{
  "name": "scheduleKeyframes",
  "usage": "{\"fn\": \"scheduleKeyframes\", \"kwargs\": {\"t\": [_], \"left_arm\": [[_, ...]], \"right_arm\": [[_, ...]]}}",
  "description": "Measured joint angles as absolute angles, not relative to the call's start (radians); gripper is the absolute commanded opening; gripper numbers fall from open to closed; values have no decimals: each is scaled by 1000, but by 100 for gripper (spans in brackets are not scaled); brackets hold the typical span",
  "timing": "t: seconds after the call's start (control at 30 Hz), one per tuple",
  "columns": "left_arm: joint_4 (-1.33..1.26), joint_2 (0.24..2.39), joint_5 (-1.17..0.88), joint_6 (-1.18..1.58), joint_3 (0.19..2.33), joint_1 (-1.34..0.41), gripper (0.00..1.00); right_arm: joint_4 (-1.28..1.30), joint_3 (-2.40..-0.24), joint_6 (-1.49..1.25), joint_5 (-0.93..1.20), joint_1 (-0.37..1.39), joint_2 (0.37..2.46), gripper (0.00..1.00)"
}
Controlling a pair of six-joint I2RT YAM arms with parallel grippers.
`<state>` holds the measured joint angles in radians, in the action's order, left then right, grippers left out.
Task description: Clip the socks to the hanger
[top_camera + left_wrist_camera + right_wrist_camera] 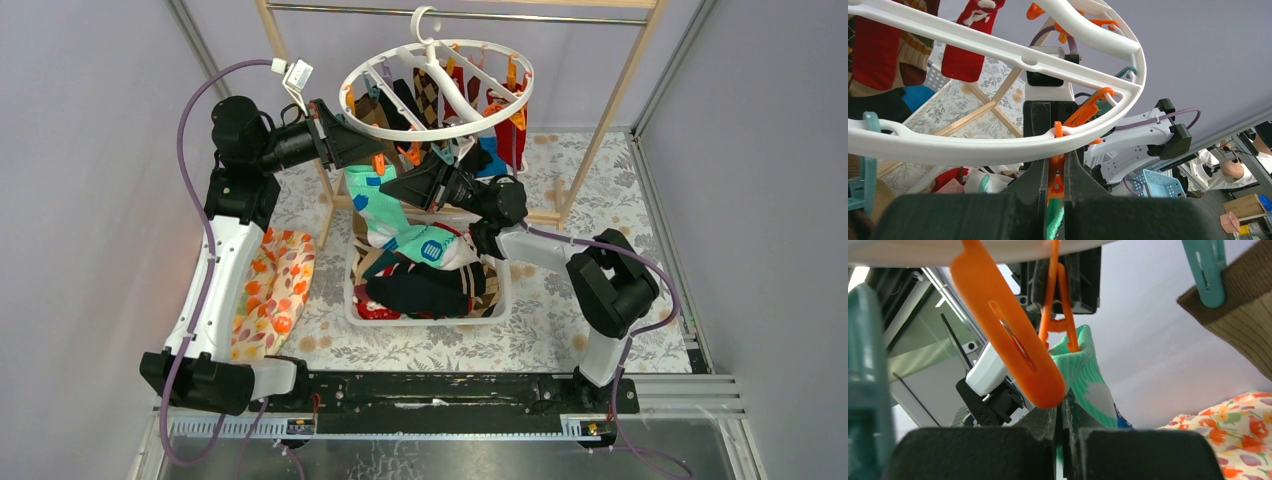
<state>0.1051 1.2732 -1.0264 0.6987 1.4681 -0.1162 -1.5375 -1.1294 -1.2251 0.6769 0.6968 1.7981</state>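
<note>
Two clamped grips: left gripper on the orange plastic clip under the white ring hanger, right gripper on the knit mint-green sock. Overhead: sock hanging over the basket.

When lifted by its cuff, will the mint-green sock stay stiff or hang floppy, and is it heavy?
Probably floppy: the mint-green sock droops and bends over the basket. Likely light: thin knit fabric, cuff at one small orange clip.

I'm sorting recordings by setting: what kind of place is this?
Probably a robotics lab test cell staged for laundry: plain grey walls, a round clip hanger on a wooden rail, a white basket of socks, and two robot arms.
</note>
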Motion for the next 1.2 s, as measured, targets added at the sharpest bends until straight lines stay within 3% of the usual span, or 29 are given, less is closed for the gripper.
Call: {"fn": "scheduleKeyframes", "kwargs": {"t": [0.73,0.8,0.87,1.0,1.13,1.2], "left_arm": [[103,1275,-1055,705,1468,-110,1],[104,1275,-1054,699,1468,-110,13],[106,1274,-1051,684,1468,-109,33],[124,1274,-1042,636,1470,-110,56],[154,1272,-1035,590,1473,-110,77],[173,1267,-1032,572,1474,-110,81]], "right_arm": [[-1571,-1173,-1231,617,678,1822,0],[-1572,-1173,-1230,616,678,1822,0],[-1572,-1173,-1231,612,678,1822,0],[-1573,-1173,-1231,611,678,1821,0],[-1572,-1173,-1229,602,678,1817,0],[-1568,-1173,-1225,598,678,1815,0]]}}
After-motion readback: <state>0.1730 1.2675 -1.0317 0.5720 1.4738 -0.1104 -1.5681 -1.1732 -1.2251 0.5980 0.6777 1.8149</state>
